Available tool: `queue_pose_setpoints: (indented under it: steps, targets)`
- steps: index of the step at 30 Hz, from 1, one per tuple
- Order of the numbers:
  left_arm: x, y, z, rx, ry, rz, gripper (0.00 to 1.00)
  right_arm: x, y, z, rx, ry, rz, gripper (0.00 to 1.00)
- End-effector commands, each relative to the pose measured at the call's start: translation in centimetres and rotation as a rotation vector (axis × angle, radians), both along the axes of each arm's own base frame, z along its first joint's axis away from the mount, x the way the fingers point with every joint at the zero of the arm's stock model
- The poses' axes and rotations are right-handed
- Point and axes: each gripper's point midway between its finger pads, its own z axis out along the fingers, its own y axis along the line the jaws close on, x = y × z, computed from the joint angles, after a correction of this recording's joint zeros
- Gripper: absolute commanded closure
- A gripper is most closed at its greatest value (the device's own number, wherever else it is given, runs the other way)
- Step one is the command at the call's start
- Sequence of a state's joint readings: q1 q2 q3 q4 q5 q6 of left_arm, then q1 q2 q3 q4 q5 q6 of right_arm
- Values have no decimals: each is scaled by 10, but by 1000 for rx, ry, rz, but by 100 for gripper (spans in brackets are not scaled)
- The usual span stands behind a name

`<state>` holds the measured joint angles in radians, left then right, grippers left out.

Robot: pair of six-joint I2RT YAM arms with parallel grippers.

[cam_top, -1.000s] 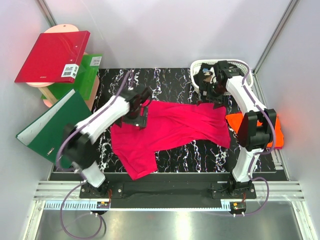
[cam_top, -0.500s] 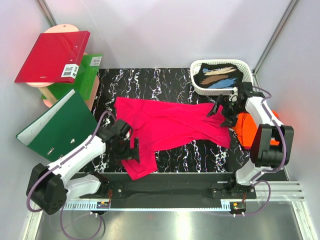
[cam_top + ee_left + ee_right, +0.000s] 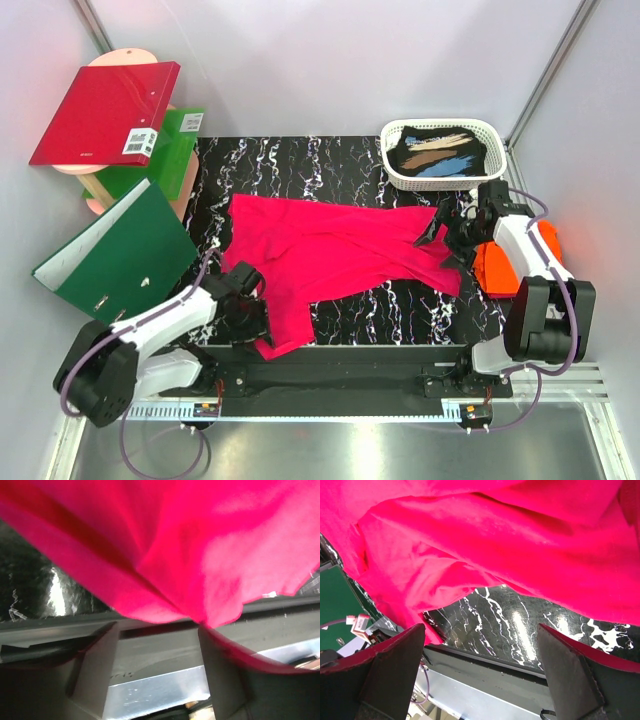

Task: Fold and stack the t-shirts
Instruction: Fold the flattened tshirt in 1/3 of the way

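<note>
A magenta-pink t-shirt point(image 3: 340, 255) lies spread and crumpled across the black marble mat point(image 3: 400, 300). My left gripper point(image 3: 257, 322) sits low at the shirt's near left corner. In the left wrist view the cloth point(image 3: 190, 555) hangs over the left gripper point(image 3: 157, 626); its hem touches one fingertip point(image 3: 206, 630), and the gap between the jaws holds nothing. My right gripper point(image 3: 440, 238) hovers at the shirt's right edge, wide open over cloth point(image 3: 485, 540) and bare mat point(image 3: 481, 627). The orange t-shirt point(image 3: 497, 272) lies at the right, half hidden behind the right arm.
A white basket point(image 3: 395, 135) of folded clothes stands at the back right. A red ring binder point(image 3: 105, 110), a green box point(image 3: 178, 150) and an open green binder point(image 3: 115, 255) crowd the left side. The mat's near edge meets a metal rail point(image 3: 330, 375).
The left arm swung from the shirt's far left side down to its near left corner and its jaws narrowed. The right arm came from the basket to the shirt's right edge.
</note>
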<state>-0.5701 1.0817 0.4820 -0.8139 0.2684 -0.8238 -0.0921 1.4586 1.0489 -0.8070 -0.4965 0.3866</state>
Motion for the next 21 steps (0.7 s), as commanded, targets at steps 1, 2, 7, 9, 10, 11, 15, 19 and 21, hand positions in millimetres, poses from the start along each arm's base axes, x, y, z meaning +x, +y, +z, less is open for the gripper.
queue_pose_setpoints:
  steps: [1, 2, 7, 9, 10, 11, 15, 19, 21]
  targets:
    - [20, -14, -2, -1, -19, -19, 62, 3, -5, 7, -21, -25, -19, 0]
    - [21, -15, -3, 4, -17, -26, 76, 3, -5, 7, -25, -27, -18, 0]
    - [25, -20, -4, 29, -6, -68, 100, 10, -7, 14, -25, -42, -20, 0]
    - [29, -18, 4, 44, -34, -57, 100, 12, -6, 15, -22, -41, -19, 0]
    - [32, -15, 7, 59, -48, -54, 100, 11, -7, 14, -25, -37, -20, 0]
    - [32, -9, 9, 93, -55, -53, 100, 12, -7, 14, -24, -37, -23, 0]
    - [38, -15, 13, 85, -52, -83, 43, 11, -8, 10, -29, -25, -21, 0]
    - [41, -16, 8, 104, -34, -102, 21, 13, -8, 5, -26, -11, -11, 0]
    - [42, -18, 6, 104, -21, -115, 29, 15, -8, 4, -27, -10, -10, 0]
